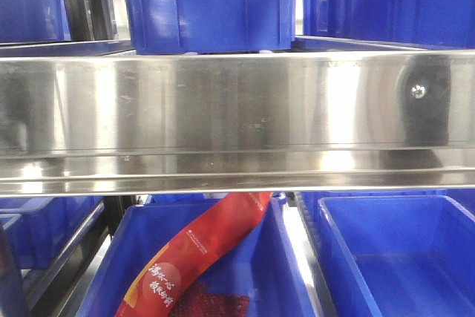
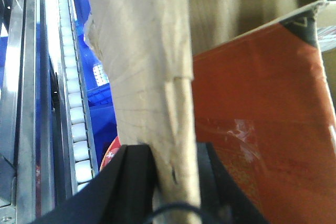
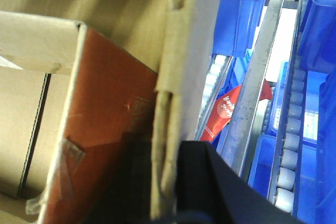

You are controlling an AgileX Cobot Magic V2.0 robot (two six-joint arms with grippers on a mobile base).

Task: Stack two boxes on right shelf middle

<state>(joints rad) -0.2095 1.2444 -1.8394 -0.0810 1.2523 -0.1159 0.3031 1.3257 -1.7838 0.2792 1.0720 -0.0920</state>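
A tan cardboard box fills both wrist views. My left gripper (image 2: 176, 166) is shut on one upright wall of the box (image 2: 142, 51), one black finger on each side. My right gripper (image 3: 165, 166) is shut on a box wall (image 3: 181, 51) the same way. A second open box with red-orange outer sides sits inside the box in the left wrist view (image 2: 262, 119) and the right wrist view (image 3: 110, 98). The right shelf's shiny steel front rail (image 1: 237, 102) spans the front view, with a screw head (image 1: 418, 91) at right. No box or gripper shows in the front view. Two boxes show.
Blue plastic bins stand above the rail (image 1: 208, 5) and below it (image 1: 393, 250). A red packet (image 1: 200, 250) lies in the lower left bin. Roller tracks and steel rails run beside the box in the left wrist view (image 2: 73, 77) and the right wrist view (image 3: 291, 145).
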